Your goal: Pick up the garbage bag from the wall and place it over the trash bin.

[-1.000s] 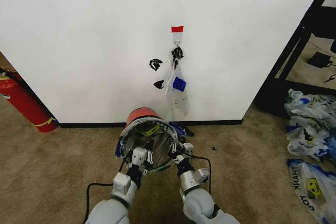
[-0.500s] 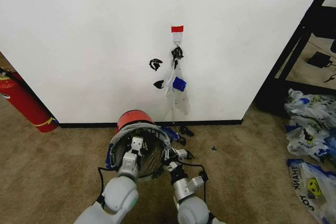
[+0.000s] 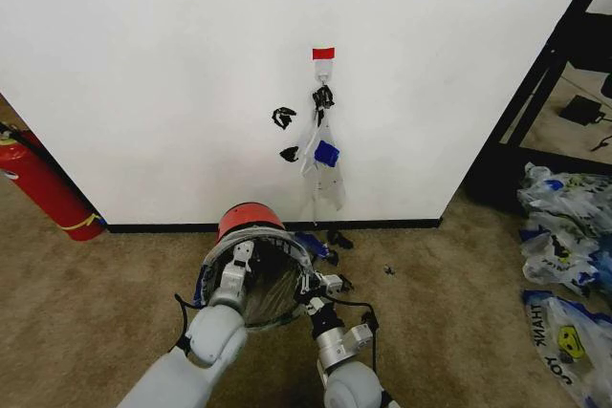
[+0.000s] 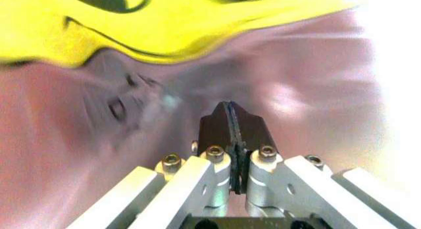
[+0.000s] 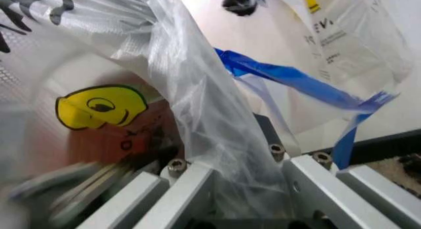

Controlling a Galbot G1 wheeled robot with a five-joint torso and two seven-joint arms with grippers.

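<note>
The trash bin (image 3: 251, 218) lies tilted on the carpet below the wall (image 3: 143, 64), red bottom toward the wall and mouth toward me. The garbage bag (image 3: 212, 272) is stretched over its rim and lines the inside. My left gripper (image 3: 238, 257) reaches into the mouth, shut, its pads pressed together against the bag film (image 4: 296, 91) below the yellow smiley (image 4: 164, 31). My right gripper (image 3: 321, 284) sits at the bin's right rim, shut on a bunched fold of the garbage bag (image 5: 191, 91); the film hides its fingertips.
A slimmer clear bag with a blue patch (image 3: 325, 158) hangs from the hook (image 3: 323, 69) under red tape (image 3: 323, 53). A red fire extinguisher (image 3: 43, 188) stands at left. More printed bags (image 3: 564, 226) lie on the right, beside a black frame (image 3: 545, 74).
My left gripper moved from the bin's front rim down into its mouth. The bin shifted a little left and toward me. The right gripper stayed at the right rim.
</note>
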